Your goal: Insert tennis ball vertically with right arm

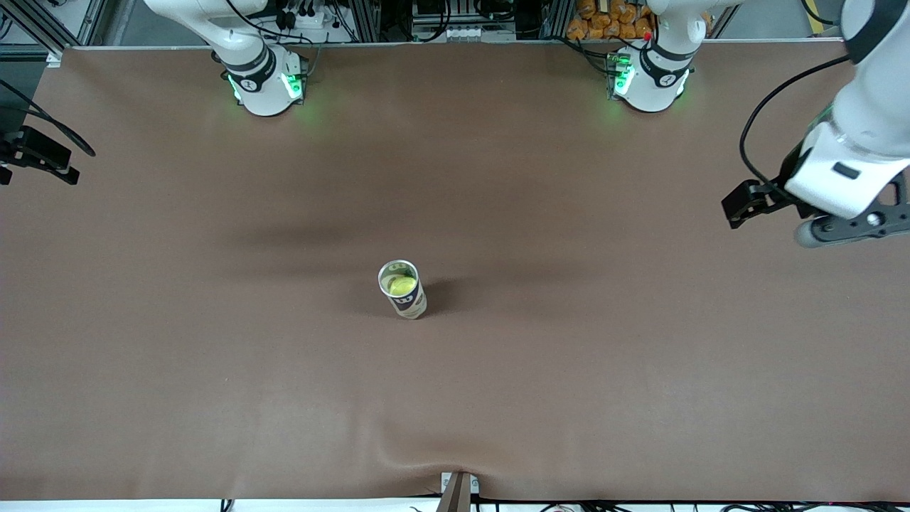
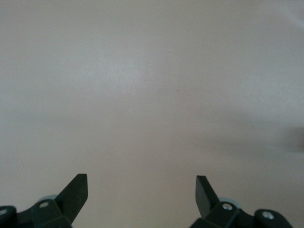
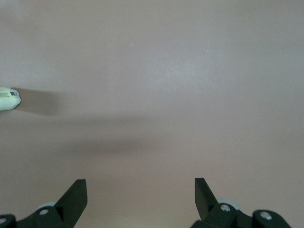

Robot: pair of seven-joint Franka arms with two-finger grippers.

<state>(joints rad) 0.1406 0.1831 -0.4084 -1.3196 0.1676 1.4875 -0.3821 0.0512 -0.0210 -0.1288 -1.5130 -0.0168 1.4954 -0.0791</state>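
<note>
Upright cylindrical tennis-ball can, clear-walled with a dark printed label (image 1: 403, 290), at mid-table on the brown table cover (image 1: 569, 370), mouth open toward the ceiling; yellow-green felt tennis ball (image 1: 400, 285) already inside, just below the rim. Ball judged light, springy and slightly compressible, felt giving good friction; best taken across its widest girth, though seated in the can only the crown is reachable. Can judged light, thin-walled and easily tipped by a sideways nudge. Left gripper (image 2: 141, 190) over bare cover at the left arm's end of the table, jaws spread wide, holding nothing, arm moving. Right gripper (image 3: 140, 192) over bare cover at the right arm's end, jaws likewise wide and empty. Right arm largely cut off at the front view's edge; only a sliver of a pale object (image 3: 8, 99), probably the can, in the right wrist view; depth of ball in can and any further balls beneath not discernible.
</note>
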